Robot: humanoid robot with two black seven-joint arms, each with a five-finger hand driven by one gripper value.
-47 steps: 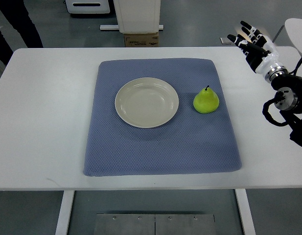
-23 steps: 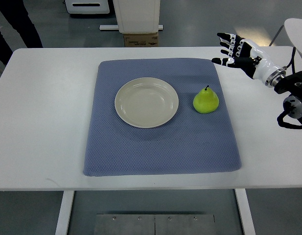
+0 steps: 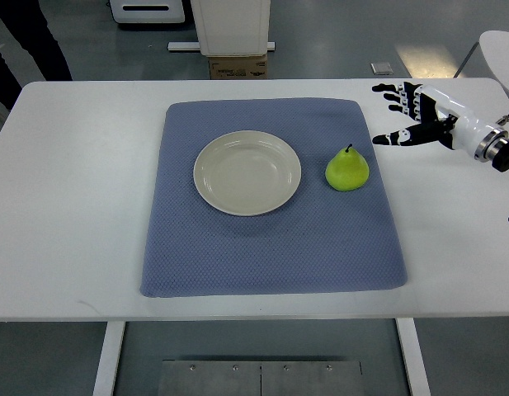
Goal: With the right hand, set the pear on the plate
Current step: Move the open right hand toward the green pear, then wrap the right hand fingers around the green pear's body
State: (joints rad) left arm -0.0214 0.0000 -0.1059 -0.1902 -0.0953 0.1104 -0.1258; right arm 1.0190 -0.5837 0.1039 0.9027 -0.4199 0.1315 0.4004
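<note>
No legible writing or brand marks; print on the cardboard box (image 3: 238,65) beyond the counter's far edge too small to read. Pear (image 3: 347,169) on blue mat (image 3: 270,247), toward mat's right edge, just right of plate (image 3: 247,172), not touching it. Stands upright on broad base, long axis roughly vertical, stem tip leaning toward far edge. Plate bare, cream, near mat centre. Right hand (image 3: 412,115) above white counter (image 3: 73,206) at mat's far right corner, fingers spread, grasping nothing, apart from pear.
</note>
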